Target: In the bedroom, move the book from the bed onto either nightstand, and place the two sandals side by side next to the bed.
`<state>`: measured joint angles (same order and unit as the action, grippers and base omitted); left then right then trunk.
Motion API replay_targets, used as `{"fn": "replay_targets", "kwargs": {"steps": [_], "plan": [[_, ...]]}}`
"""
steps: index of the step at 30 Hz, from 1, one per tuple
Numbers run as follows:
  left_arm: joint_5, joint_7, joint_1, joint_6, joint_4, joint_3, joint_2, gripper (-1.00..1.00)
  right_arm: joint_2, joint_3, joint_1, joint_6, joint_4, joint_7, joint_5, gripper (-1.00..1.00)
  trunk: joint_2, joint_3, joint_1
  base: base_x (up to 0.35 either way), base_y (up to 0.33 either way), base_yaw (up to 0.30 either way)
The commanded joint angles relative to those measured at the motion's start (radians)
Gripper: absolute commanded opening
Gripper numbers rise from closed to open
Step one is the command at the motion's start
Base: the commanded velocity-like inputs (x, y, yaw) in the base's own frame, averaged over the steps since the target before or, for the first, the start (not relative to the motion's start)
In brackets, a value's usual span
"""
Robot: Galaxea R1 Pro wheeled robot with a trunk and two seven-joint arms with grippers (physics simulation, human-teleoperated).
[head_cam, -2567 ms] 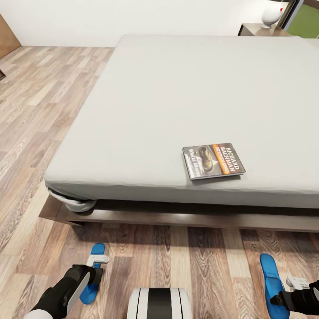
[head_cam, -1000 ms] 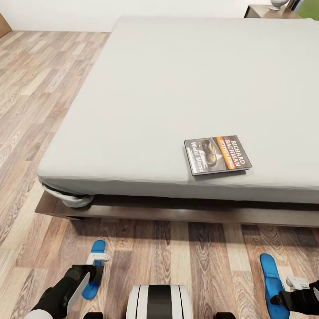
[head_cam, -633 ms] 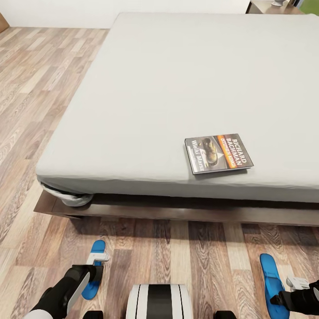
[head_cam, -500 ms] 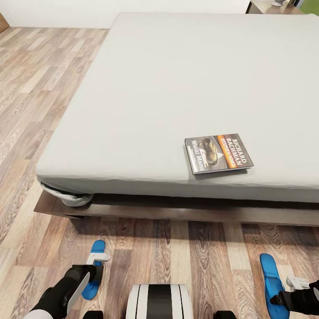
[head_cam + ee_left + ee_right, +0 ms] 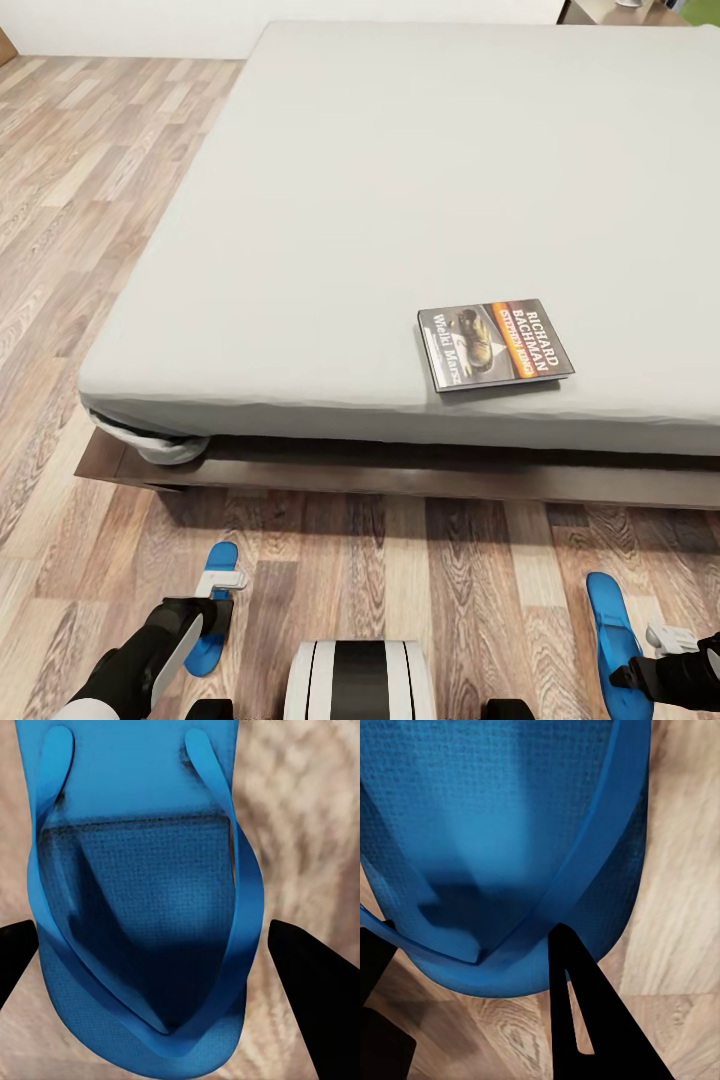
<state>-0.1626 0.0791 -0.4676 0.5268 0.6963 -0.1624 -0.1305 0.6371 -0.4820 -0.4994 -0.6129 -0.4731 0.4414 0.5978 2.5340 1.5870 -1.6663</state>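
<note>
- The book (image 5: 494,343) lies flat on the bed (image 5: 330,200), cover up, near the bed's front edge and toward its right side. It is not yet moved to a nightstand.
- The 2 sandals lie on the wooden floor (image 5: 450,570) in front of the bed's front edge, well apart from each other: the left sandal (image 5: 214,610) near the bed's front left corner, the right sandal (image 5: 612,640) far to the right.
- The left claw (image 5: 222,585) hangs over the left sandal. In the left wrist view its 2 dark fingers (image 5: 315,990) stand wide open on both sides of the sandal (image 5: 142,907), and they hold nothing.
- The right claw (image 5: 668,640) is low at the right sandal. In the right wrist view 1 finger (image 5: 592,1012) is close to the sandal's strap (image 5: 577,870), but I cannot tell if it grips.
- I think both arms are placed so to pick up the sandals and bring them together.
- The bed's dark frame (image 5: 400,480) juts out low near the sandals, and an arm could hit it.
</note>
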Motion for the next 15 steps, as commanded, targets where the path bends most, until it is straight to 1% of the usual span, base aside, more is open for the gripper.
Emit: {"fn": "replay_targets", "kwargs": {"steps": [1, 6, 8, 15], "plan": [[-0.010, 0.008, 0.000, 0.004, 0.002, -0.006, -0.001, -1.00, 0.001, -0.004, -0.001, -0.004, -0.001, 0.000, 0.004, -1.00, 0.000, 0.001, 0.000, 0.000, 0.000, 0.000], [-0.010, 0.008, 0.000, 0.005, 0.002, -0.006, -0.001, -1.00, 0.001, -0.004, -0.001, -0.003, -0.001, 0.000, 0.004, -1.00, 0.000, 0.001, 0.000, 0.000, 0.000, 0.000], [-0.010, 0.008, 0.000, 0.005, 0.002, -0.006, -0.001, -1.00, 0.001, -0.004, -0.001, -0.003, -0.001, 0.000, 0.004, -1.00, 0.001, 0.008, -0.001, 0.000, 0.000, 0.000], [-0.010, 0.008, 0.000, 0.005, 0.002, -0.006, -0.001, -1.00, 0.001, -0.004, -0.001, -0.004, -0.001, 0.000, 0.004, -1.00, 0.001, 0.008, -0.001, 0.000, 0.000, 0.000]]}}
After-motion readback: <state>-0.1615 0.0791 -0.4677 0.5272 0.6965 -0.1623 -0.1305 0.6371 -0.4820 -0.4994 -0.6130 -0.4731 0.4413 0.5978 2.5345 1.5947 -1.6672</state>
